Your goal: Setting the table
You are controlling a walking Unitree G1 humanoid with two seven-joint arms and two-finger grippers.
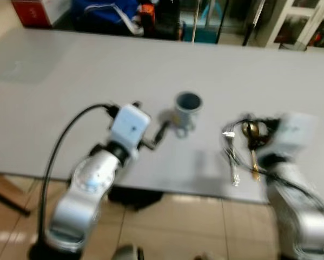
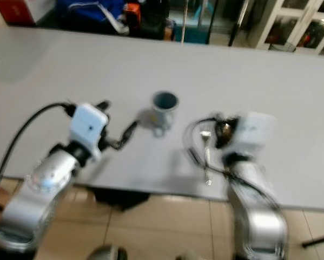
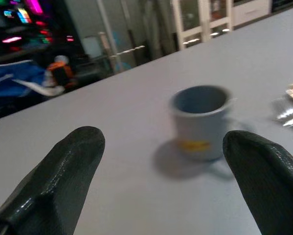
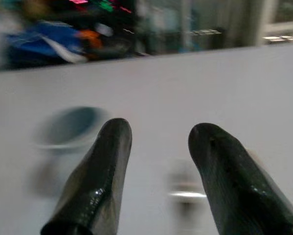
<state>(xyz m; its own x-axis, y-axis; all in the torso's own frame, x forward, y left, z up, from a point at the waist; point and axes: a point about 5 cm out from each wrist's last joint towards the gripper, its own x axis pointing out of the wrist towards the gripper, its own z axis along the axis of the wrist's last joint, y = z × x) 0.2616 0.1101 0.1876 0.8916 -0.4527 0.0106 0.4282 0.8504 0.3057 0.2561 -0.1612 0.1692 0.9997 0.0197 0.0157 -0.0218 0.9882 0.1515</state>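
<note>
A grey mug (image 1: 187,109) stands on the worktop (image 1: 70,70). The left tool (image 3: 161,166), spread wide, faces it; the right tool (image 4: 158,147), parted, hovers over cutlery (image 1: 235,157).

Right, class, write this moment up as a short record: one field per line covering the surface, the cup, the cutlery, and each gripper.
surface: grey table, robot standing at its near edge
cup: blue-grey mug, upright, empty as far as can be seen, near the table's middle
cutlery: fork and gold-toned spoon lying side by side to the mug's right
left gripper: fingers open, aimed at the mug, not touching it
right gripper: fingers apart, above the cutlery; picture blurred
background: blue bag beyond the far edge
</note>
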